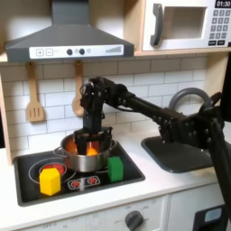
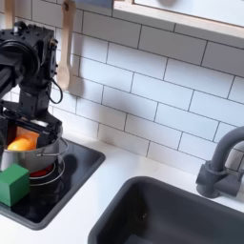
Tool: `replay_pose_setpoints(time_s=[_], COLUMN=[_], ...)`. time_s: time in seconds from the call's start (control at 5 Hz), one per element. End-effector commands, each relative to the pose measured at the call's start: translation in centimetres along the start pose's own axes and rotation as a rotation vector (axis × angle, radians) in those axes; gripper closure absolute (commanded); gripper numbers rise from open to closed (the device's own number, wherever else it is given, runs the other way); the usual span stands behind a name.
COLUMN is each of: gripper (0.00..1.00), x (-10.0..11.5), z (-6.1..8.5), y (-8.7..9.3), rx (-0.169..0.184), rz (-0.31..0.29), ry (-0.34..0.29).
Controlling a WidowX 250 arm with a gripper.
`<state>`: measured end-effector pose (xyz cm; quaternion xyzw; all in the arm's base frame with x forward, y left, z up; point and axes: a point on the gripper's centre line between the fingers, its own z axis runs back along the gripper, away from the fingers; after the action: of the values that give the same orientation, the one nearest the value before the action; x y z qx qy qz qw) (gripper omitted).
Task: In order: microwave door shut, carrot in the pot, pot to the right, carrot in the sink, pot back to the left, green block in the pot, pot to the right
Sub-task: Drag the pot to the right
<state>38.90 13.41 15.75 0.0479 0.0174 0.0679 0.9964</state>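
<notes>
The steel pot [image 1: 84,163] stands on the black stovetop [image 1: 126,176], and the orange carrot lies inside it. My gripper [image 1: 91,142] reaches down into the pot. It is open, with its fingers either side of the carrot [image 2: 19,145]. In the second exterior view the gripper [image 2: 25,137] sits low over the pot's rim [image 2: 50,151]. The green block [image 1: 115,167] stands just in front of the pot on the first exterior view's right. The microwave door [image 1: 180,23] is shut at top right. The sink [image 1: 185,161] lies to the right of the stove.
A yellow block [image 1: 50,180] stands on the stovetop's front left. A curved grey faucet [image 2: 221,157] rises behind the sink basin [image 2: 181,217]. Wooden utensils [image 1: 34,95] hang on the tiled wall under the range hood [image 1: 68,41].
</notes>
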Motion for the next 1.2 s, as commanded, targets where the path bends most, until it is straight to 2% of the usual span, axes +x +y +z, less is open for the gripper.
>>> replay_pose_setpoints(time_s=[0.0, 0.4, 1.0], gripper=[0.00, 0.00, 0.00], x=[-0.1, 0.0, 0.0], z=[-0.2, -0.4, 0.7], y=[-1.4, -3.1, -3.3], rx=[-0.018, -0.034, -0.043], rz=[-0.042, -0.088, -0.078], ry=[0.002, 0.010, -0.010])
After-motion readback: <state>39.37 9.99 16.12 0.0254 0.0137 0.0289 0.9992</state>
